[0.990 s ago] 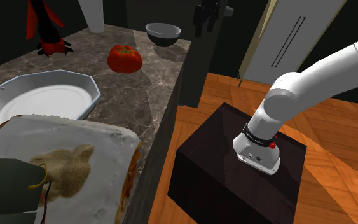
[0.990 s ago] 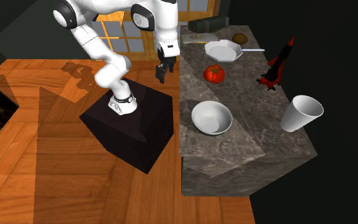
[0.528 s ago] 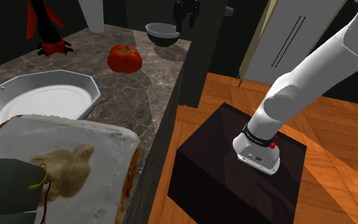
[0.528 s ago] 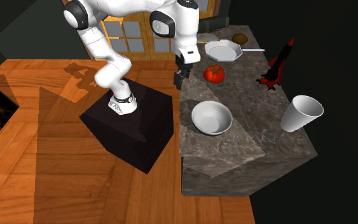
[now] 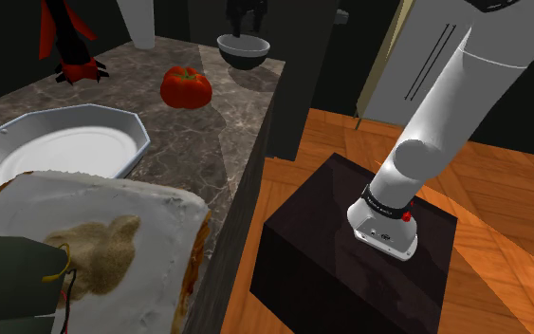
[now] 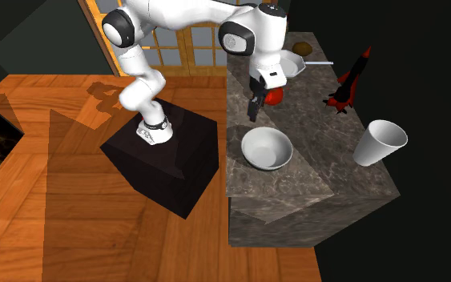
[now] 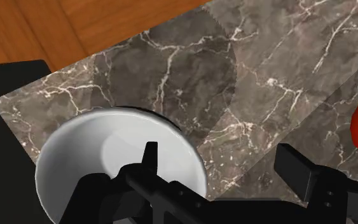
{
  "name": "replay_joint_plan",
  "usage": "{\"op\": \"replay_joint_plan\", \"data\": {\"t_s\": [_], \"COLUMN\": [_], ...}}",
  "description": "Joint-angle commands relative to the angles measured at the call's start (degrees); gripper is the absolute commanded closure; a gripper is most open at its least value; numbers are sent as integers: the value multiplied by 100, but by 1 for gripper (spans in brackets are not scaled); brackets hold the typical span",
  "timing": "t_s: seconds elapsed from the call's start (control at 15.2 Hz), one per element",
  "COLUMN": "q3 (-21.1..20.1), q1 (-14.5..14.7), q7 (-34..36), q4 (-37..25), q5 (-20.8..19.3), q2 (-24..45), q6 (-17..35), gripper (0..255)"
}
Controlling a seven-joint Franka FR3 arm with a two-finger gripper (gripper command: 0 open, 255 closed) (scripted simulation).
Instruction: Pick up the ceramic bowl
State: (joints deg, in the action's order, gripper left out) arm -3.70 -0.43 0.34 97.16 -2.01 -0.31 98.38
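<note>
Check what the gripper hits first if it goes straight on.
Probably the rim of the white bowl: the open gripper straddles it, one finger over the bowl, the other over the marble counter.

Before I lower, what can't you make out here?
Shoulder view: gripper cut by the top edge; its height over the bowl is unclear.
Second exterior view: tomato partly behind the gripper.
Wrist view: bowl's near rim hidden by the gripper; tomato cut by the edge.

Herringbone wood floor (image 6: 47, 208), dark veined marble counter (image 6: 312, 172), lit paned door (image 6: 191, 52)
</note>
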Motion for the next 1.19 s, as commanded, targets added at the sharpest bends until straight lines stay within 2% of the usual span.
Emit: {"op": "replay_joint_plan", "data": {"t_s": [0.0, 0.26, 0.73, 0.92, 0.99, 1.12], "q3": [-10, -24, -19, -19, -19, -20], "q1": [10, 49, 40, 39, 40, 40], "q7": [4, 5, 22, 23, 24, 25], "q4": [-503, -1768, -1115, -1067, -1066, -1066], "q5": [-31, -99, -97, -97, -97, -97], "q2": [464, 1430, 1351, 1348, 1347, 1348], "q6": [15, -187, 387, 432, 432, 433], "gripper": [0, 0, 0, 0, 255, 255]}}
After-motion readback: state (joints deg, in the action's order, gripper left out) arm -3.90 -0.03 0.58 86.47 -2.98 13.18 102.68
